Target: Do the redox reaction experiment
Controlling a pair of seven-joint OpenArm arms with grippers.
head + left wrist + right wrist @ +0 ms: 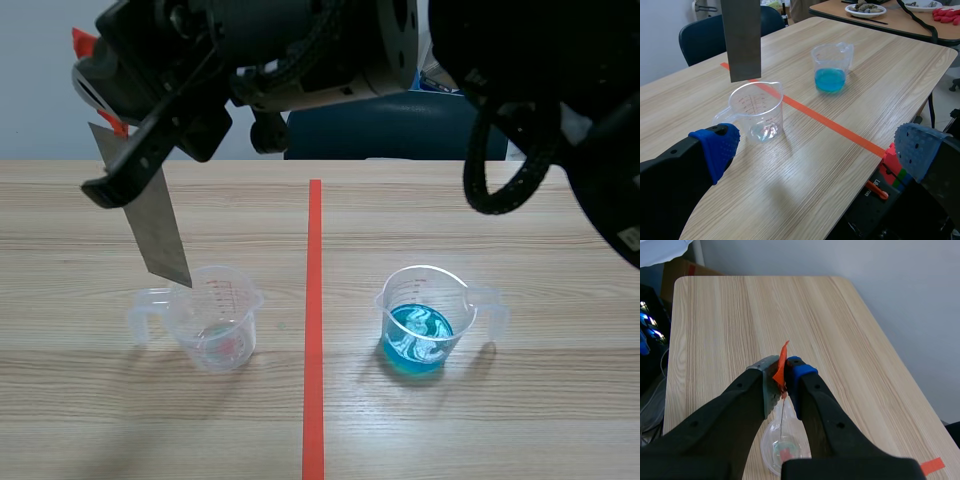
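The right gripper [135,165] has its fingers clamped tight on the top end of a grey metal strip [158,225]. An orange tape tag [782,365] is pinched at the same spot between the pads. The strip hangs straight down from the fingers. Its lower corner is a little above the rim of the clear measuring cup [215,320], which stands directly under the gripper. That cup holds only a little clear liquid with a reddish trace at the bottom.

The measuring cup of blue solution [420,320] stands well apart from those fingers, across the orange-red tape line [314,300]. The left gripper [818,147] has its fingers spread wide with nothing between them. The clear cup sits just ahead of it, and the blue one farther ahead.

The step in hand is probably getting the strip into the blue solution. The clear cup looks light and nearly empty, so a snagged corner could tip or drag it. The strip should therefore be well above the rim before any sideways travel. The grip covers only a small patch at the top, so the carry should be smooth and the strip kept plumb, or it may pivot between the pads. Over the blue cup, the strip should be centred between the walls, away from the spout and handle. It should then go down slowly to avoid a splash, with the fingers and tag kept above the liquid.
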